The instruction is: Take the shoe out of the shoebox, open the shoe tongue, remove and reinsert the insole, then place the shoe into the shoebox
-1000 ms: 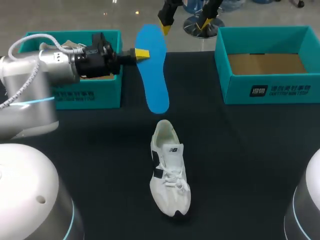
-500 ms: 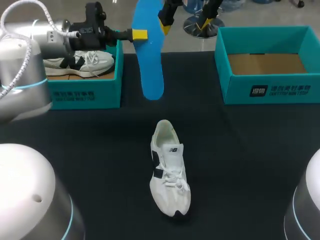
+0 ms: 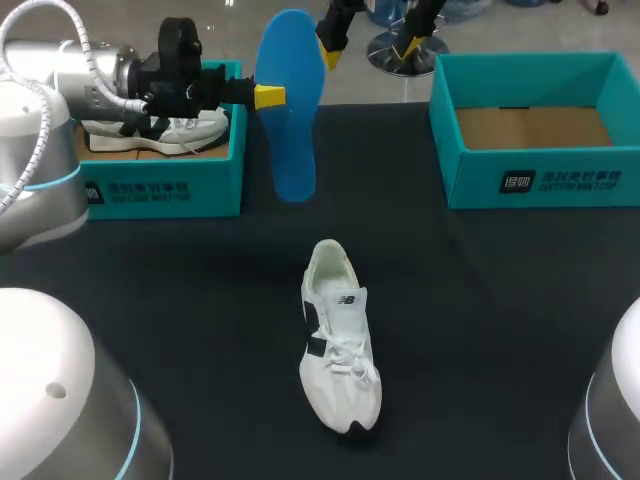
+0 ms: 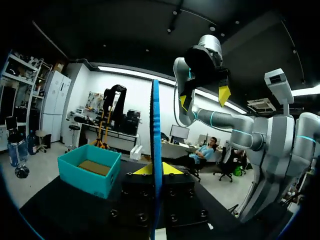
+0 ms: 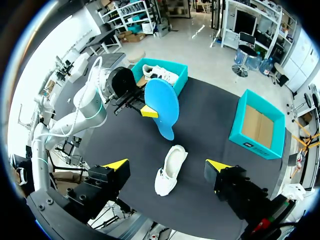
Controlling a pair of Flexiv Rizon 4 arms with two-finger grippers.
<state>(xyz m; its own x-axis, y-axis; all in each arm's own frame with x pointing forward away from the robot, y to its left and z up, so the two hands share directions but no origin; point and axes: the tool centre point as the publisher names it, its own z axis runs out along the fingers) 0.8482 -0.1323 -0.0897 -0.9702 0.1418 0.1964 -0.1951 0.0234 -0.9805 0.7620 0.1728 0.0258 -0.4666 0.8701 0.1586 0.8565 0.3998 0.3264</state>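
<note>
One insole [image 4: 156,125] edge-on, left claw [image 4: 157,171] gripping it, tips half hidden

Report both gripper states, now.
Left gripper: shut on the blue insole.
Right gripper: open, holding nothing.

two of most things, one insole

two white shoes: one shoe [image 3: 340,335] lying on the black table [image 3: 500,330], a second shoe [image 3: 170,128] inside the left shoebox [image 3: 165,190]. two teal shoeboxes: that left shoebox and the right shoebox [image 3: 535,180], which shows only its brown cardboard floor. one blue insole [image 3: 288,110]. two arms, one gripper on each: the left gripper [image 4: 157,170] and the right gripper [image 4: 204,97]. each gripper shows two yellow tips, four in all. one table under it all.
</note>
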